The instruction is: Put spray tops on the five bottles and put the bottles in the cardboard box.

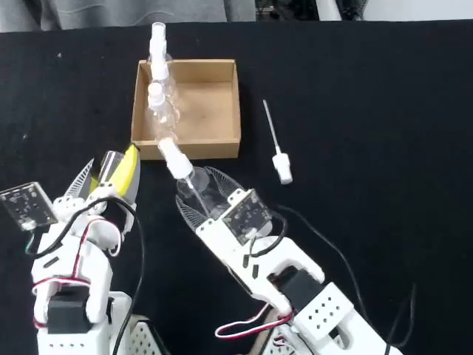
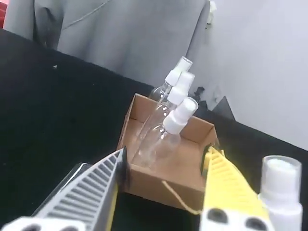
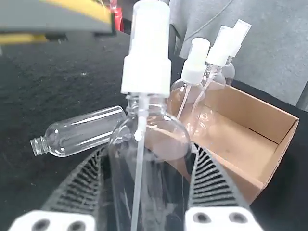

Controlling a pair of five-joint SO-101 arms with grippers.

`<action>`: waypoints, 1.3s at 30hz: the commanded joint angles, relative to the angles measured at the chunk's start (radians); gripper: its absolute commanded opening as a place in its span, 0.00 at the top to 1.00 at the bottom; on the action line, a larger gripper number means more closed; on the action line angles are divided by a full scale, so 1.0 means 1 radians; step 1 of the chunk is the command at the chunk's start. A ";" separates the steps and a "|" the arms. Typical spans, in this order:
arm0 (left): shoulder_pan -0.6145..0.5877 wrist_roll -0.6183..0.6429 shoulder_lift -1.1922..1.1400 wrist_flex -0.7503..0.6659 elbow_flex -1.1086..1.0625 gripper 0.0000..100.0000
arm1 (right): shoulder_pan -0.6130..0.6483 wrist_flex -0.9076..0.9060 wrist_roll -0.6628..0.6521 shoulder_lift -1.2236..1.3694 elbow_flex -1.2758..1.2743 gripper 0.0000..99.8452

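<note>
Right claw [image 1: 201, 194] is clamping its ribbed fingers on the clear body of a bottle [image 1: 194, 189]. This bottle is carrying a white spray top [image 1: 176, 161] and is tilting toward the front wall of the cardboard box [image 1: 199, 149], with its top just at that wall. In the right wrist view, the bottle [image 3: 144, 144] is sitting between the two fingers, dip tube showing inside.

Left claw [image 1: 107, 171] is hanging wide, gripping nothing, beside the box's near left corner. Its grey and yellow fingers are framing the box [image 2: 163, 185] in the left wrist view.

Three capped bottles [image 1: 159, 81] are leaning in a row along the box's left wall. An uncapped bottle [image 3: 77, 132] is lying on its side on the black worktop [image 1: 369, 89], outside the box and near the left claw. A loose spray top [image 1: 281, 166] with its tube is lying on the worktop to the right of the box, apart from both claws.
</note>
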State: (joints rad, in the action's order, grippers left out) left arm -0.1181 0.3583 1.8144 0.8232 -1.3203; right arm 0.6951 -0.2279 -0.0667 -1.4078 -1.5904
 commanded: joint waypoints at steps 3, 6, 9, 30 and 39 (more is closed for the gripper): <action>-0.001 0.011 0.009 -0.061 -0.019 0.76 | 0.032 0.046 0.014 -0.022 0.077 0.90; 0.001 0.011 0.009 -0.057 -0.025 0.76 | 0.071 0.069 0.014 -0.022 0.073 0.90; 0.039 0.006 0.009 -0.058 -0.035 0.76 | 0.077 0.069 0.014 -0.022 0.073 0.90; 0.283 -0.106 0.009 0.094 0.010 0.76 | 0.071 0.061 0.006 -0.021 0.053 0.91; 0.285 -0.106 0.011 0.097 0.022 0.76 | 0.071 0.061 0.006 -0.021 0.035 0.91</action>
State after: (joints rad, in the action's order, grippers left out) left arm 0.1381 0.2662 1.8251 0.9106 -1.3479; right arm 0.7534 -0.1956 -0.0606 -1.4062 -1.5919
